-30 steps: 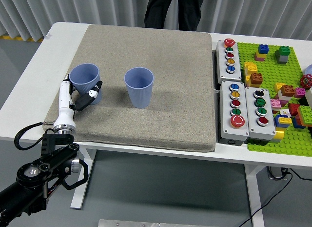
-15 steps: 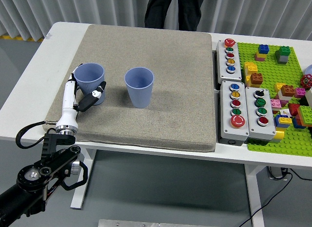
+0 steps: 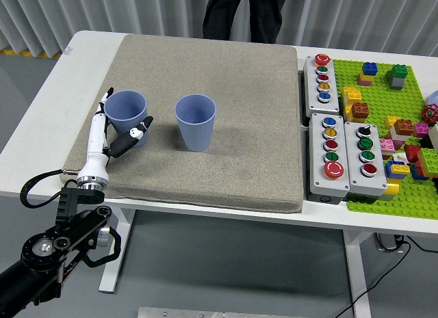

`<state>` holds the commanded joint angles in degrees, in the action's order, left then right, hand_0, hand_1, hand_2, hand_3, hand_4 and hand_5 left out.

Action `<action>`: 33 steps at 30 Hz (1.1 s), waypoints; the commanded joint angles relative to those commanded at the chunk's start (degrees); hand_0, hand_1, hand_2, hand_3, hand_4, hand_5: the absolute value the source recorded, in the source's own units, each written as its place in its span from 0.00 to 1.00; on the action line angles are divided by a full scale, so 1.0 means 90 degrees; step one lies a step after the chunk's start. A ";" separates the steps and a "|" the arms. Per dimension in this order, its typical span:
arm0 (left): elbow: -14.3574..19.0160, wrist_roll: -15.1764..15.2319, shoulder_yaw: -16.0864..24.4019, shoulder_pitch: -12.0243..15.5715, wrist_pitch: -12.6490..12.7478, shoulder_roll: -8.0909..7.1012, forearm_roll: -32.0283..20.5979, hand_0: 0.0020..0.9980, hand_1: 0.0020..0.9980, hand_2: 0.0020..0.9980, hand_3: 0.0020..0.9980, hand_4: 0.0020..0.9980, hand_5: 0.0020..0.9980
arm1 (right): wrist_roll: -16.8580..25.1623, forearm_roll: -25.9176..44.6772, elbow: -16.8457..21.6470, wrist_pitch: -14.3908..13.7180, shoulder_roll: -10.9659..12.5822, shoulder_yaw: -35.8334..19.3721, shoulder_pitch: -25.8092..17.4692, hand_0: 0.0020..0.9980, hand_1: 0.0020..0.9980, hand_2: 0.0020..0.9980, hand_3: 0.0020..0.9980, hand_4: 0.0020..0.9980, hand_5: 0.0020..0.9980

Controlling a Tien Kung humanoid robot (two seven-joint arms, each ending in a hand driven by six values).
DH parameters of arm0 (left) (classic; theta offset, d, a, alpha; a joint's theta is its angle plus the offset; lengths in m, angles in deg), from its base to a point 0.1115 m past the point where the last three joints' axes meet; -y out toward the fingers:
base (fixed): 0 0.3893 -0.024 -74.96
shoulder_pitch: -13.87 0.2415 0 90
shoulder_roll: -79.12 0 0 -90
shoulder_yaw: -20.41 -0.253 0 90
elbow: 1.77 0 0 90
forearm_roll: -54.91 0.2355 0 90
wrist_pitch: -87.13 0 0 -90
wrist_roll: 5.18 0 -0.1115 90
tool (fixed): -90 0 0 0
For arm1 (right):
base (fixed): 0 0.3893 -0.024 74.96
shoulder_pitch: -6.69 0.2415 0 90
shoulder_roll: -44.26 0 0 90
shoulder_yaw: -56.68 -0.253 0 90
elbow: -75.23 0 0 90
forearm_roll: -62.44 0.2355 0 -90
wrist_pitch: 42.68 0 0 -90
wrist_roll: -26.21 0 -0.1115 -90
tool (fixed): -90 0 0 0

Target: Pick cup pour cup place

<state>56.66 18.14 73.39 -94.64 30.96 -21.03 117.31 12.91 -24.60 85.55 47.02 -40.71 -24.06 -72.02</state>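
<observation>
Two blue-grey ribbed cups stand upright on the beige mat [image 3: 233, 65]. The left cup [image 3: 131, 101] sits near the mat's left edge and the right cup [image 3: 196, 121] is a little to its right. My left hand [image 3: 125, 113] reaches in from the lower left and brackets the left cup. Its white fingers [image 3: 104, 109] lie straight along the cup's left side and the black thumb [image 3: 135, 133] rests at its front right. The hand is open, not closed around the cup. Neither cup shows any contents. The right arm is out of view.
Three grey button boxes [image 3: 323, 78] [image 3: 331, 157] [image 3: 365, 157] line the mat's right edge. A green baseplate [image 3: 383, 92] crowded with coloured bricks lies further right. A person in dark trousers [image 3: 239, 14] stands at the far side.
My left hand has slid right and slightly forward, and its fingers have straightened along the cup. The left cup has shifted a little to the right with it.
</observation>
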 joint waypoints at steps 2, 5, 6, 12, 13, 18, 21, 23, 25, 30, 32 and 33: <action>0.0104 -0.0034 0.0082 0.0097 -0.0023 -0.0025 0.0081 0.84 0.85 0.97 1.00 0.98 0.50 | 0.0000 -0.0007 0.0000 -0.0001 0.0000 -0.0007 -0.0001 0.69 0.67 0.59 0.58 0.00 0.04; 0.0317 -0.0069 0.0209 0.0265 -0.0028 -0.0110 0.0207 0.84 0.85 0.97 1.00 0.98 0.50 | 0.0002 -0.0014 0.0000 -0.0001 0.0005 -0.0013 0.0008 0.69 0.67 0.59 0.58 0.00 0.04; 0.0389 -0.0075 0.0240 0.0314 -0.0032 -0.0138 0.0225 0.85 0.86 0.99 1.00 0.98 0.50 | 0.0003 -0.0015 0.0000 -0.0001 0.0007 -0.0015 0.0011 0.69 0.67 0.60 0.58 0.00 0.04; 0.0833 -0.0170 0.0437 0.0646 -0.0083 -0.0437 0.0438 0.86 0.86 1.00 1.00 0.99 0.51 | 0.0005 -0.0028 0.0000 0.0002 0.0015 -0.0032 0.0015 0.69 0.67 0.59 0.58 0.00 0.04; 0.0900 -0.0185 0.0453 0.0711 -0.0092 -0.0495 0.0446 0.86 0.86 1.00 1.00 0.99 0.51 | 0.0005 -0.0038 0.0000 0.0004 0.0016 -0.0034 0.0015 0.69 0.67 0.59 0.58 0.00 0.04; 0.1480 -0.0316 0.0554 0.1176 -0.0115 -0.0784 0.0879 0.86 0.87 0.99 1.00 0.99 0.51 | 0.0007 -0.0070 0.0000 0.0001 0.0019 -0.0060 -0.0002 0.69 0.67 0.59 0.58 0.00 0.04; 0.1915 -0.0352 0.0698 0.1492 -0.0103 -0.0924 0.1005 0.86 0.87 0.99 1.00 0.99 0.51 | 0.0008 -0.0092 0.0000 0.0002 0.0023 -0.0071 -0.0020 0.69 0.67 0.59 0.58 0.00 0.04; 0.2190 -0.0400 0.0811 0.1590 -0.0073 -0.0986 0.1090 0.86 0.87 0.99 1.00 0.99 0.51 | 0.0007 -0.0119 0.0000 0.0005 0.0022 -0.0084 -0.0035 0.69 0.67 0.59 0.58 0.00 0.04; 0.2376 -0.0553 0.0926 0.1543 -0.0110 -0.1014 0.1286 0.86 0.87 0.98 1.00 1.00 0.55 | 0.0017 -0.0093 0.0000 0.0002 0.0027 -0.0062 -0.0044 0.69 0.67 0.59 0.58 0.00 0.04; 0.2767 -0.0716 0.1224 0.1013 0.0016 -0.1020 0.1422 0.81 0.80 0.92 1.00 0.98 0.61 | 0.0023 0.0017 0.0000 -0.0018 0.0035 0.0012 -0.0045 0.69 0.67 0.59 0.58 0.00 0.03; 0.2655 -0.0724 0.1389 0.0638 -0.0008 -0.0982 0.1341 0.81 0.80 0.92 1.00 0.98 0.61 | 0.0020 0.0076 0.0000 -0.0021 0.0040 0.0075 -0.0050 0.69 0.67 0.59 0.58 0.00 0.03; 0.2622 -0.0724 0.1419 0.0495 -0.0011 -0.0973 0.1326 0.81 0.80 0.92 1.00 0.98 0.61 | 0.0019 0.0087 0.0000 -0.0021 0.0041 0.0088 -0.0051 0.69 0.67 0.59 0.58 0.00 0.03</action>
<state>80.26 11.62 86.17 -90.18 30.85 -29.79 129.25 13.08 -23.82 85.55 46.83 -40.34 -23.27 -72.48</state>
